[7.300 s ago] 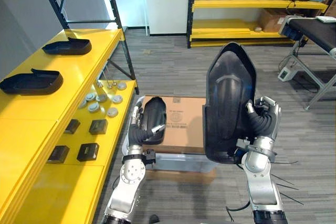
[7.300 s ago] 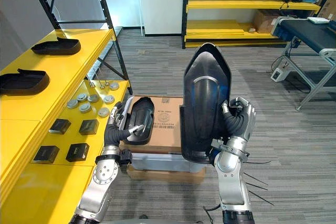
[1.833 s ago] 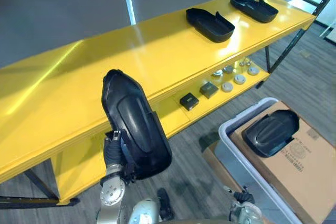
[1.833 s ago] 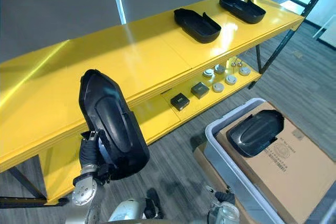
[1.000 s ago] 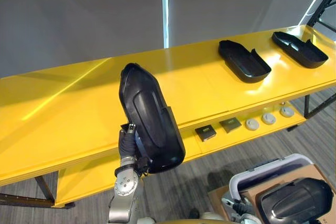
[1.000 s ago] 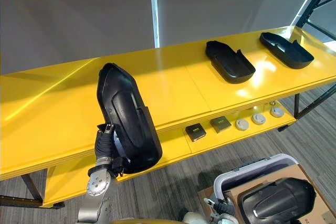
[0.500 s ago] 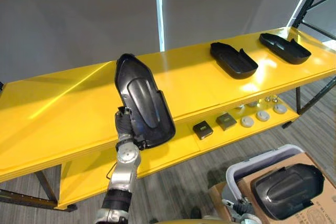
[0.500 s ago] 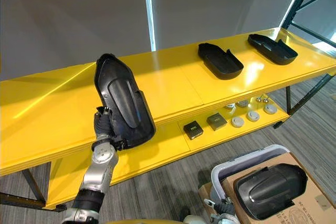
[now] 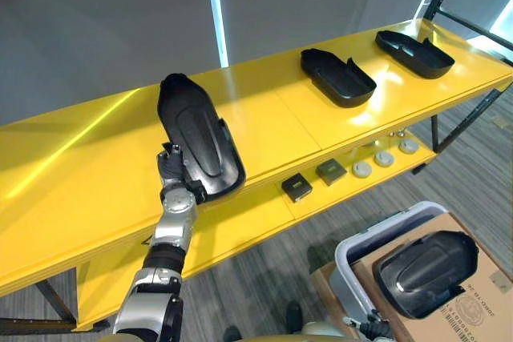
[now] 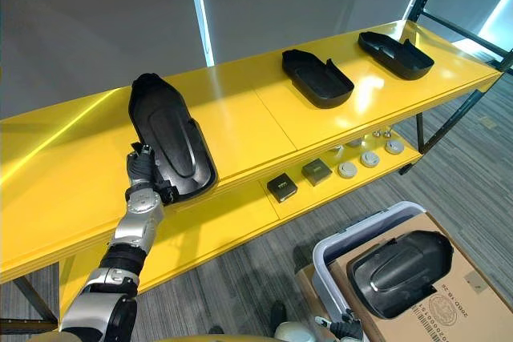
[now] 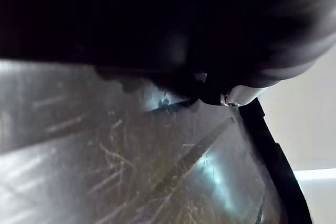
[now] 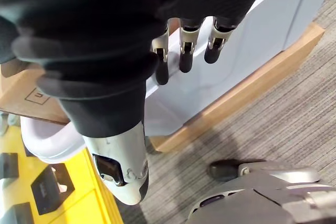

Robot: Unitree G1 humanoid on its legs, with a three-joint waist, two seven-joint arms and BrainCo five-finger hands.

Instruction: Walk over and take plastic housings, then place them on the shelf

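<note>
Your left hand point(image 9: 171, 167) has carried the housing point(image 9: 196, 135) from in front of the shelf point(image 9: 72, 190) to over its top, left of centre in the frame, tilted, low end near the front edge. Its fingers grip the housing by its edge. It looks nearly placed: lower it, then let go. Your right hand point(image 12: 186, 56) hangs slack, fingers straight, by the bin point(image 12: 252, 51)

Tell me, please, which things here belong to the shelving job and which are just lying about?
Job: held housing in the left hand; shelved housings; spare housing on the cardboard box; yellow shelf; idle right hand.
Lying about: small black boxes; grey discs; pale bin.
</note>
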